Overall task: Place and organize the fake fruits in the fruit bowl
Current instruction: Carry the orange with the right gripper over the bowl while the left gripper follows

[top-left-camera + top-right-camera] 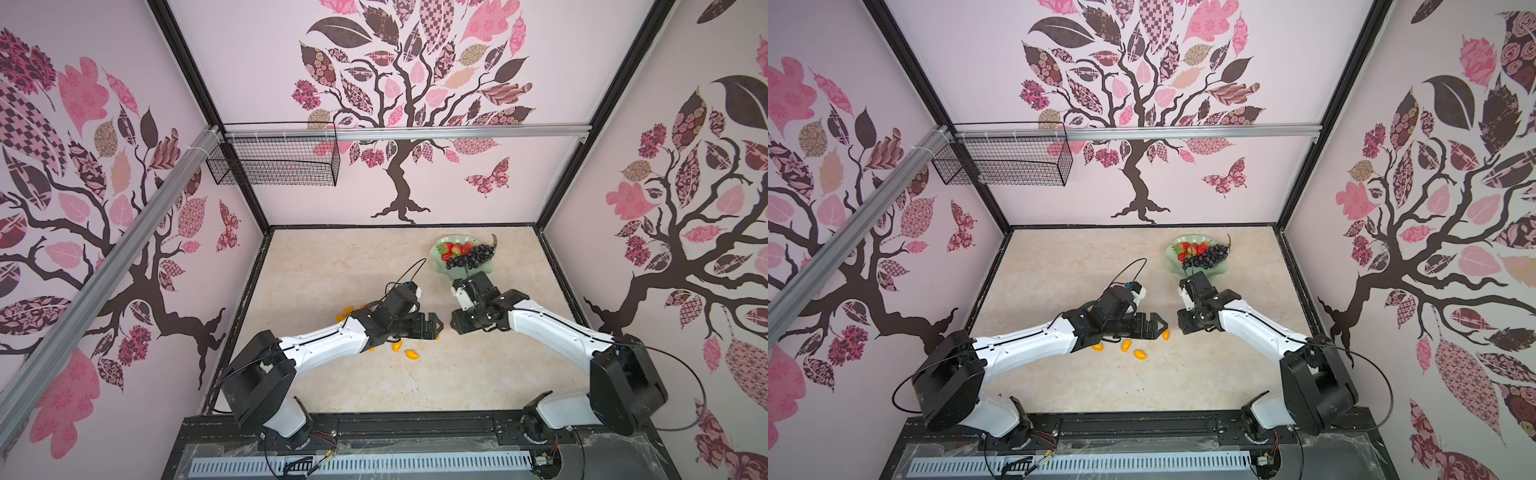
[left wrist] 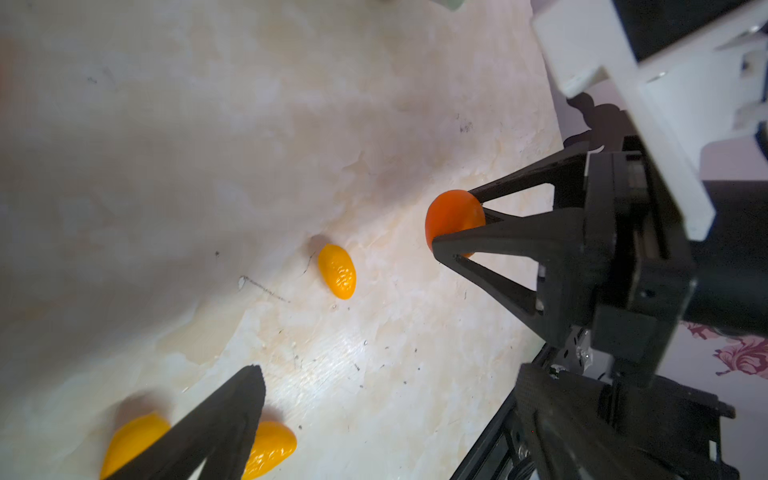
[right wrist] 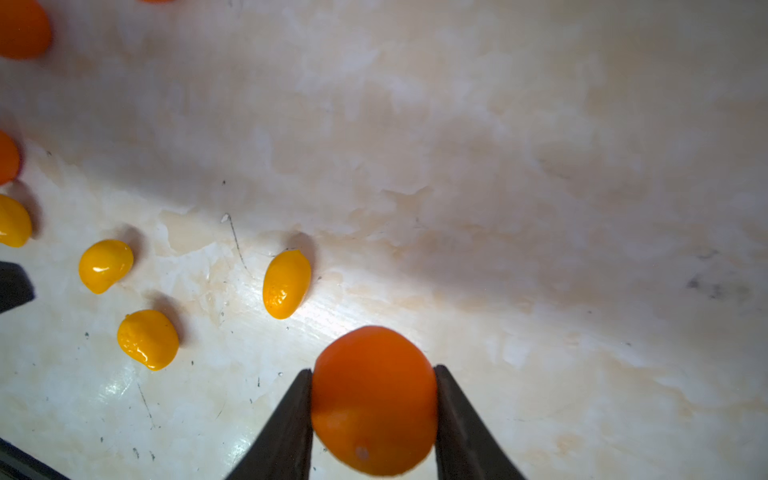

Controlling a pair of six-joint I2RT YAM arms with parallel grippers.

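The pale surface (image 1: 332, 270) lies under everything; the green fruit bowl (image 1: 453, 239) sits well behind the right fingers (image 3: 373, 372), with the dark grape bunch (image 1: 471, 257) and red strawberries (image 1: 453, 249) already inside. The left fingers (image 1: 434, 326) are wide open. The right fingers squeeze a round tangerine (image 3: 374, 407) from both sides. I think carrying it comes next; lift straight up, hold tight because it is smooth, and let go low over a bare spot. Yellow kumquats (image 3: 286, 284) wait just ahead of the fingers.
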